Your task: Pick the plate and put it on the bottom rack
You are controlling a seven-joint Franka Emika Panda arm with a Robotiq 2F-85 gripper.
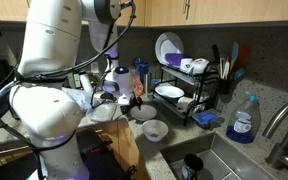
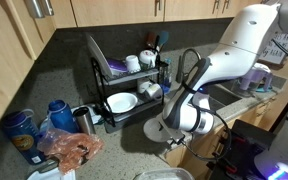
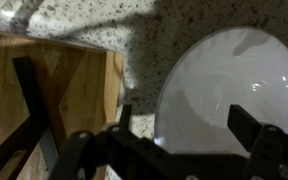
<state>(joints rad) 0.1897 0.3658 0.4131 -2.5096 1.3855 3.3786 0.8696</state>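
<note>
The plate [image 3: 234,85], round, white and greyish inside, lies on the speckled counter and fills the right of the wrist view. My gripper [image 3: 187,122] is open just above it. One finger is outside the plate's left rim and the other is over its inside. In the exterior views the gripper [image 1: 134,102] [image 2: 170,128] hangs low over the plate [image 1: 144,114] [image 2: 156,131], which the arm partly hides. The black wire two-tier rack stands behind. Its bottom rack [image 1: 189,108] [image 2: 134,115] holds a white dish and a cup.
A deeper white bowl [image 1: 155,130] sits next to the plate. A wooden cabinet is below the counter edge. The large white plate [image 1: 167,48] stands in the upper tier. The sink [image 1: 224,160], a blue soap bottle [image 1: 242,120] and blue cups [image 2: 59,112] are around.
</note>
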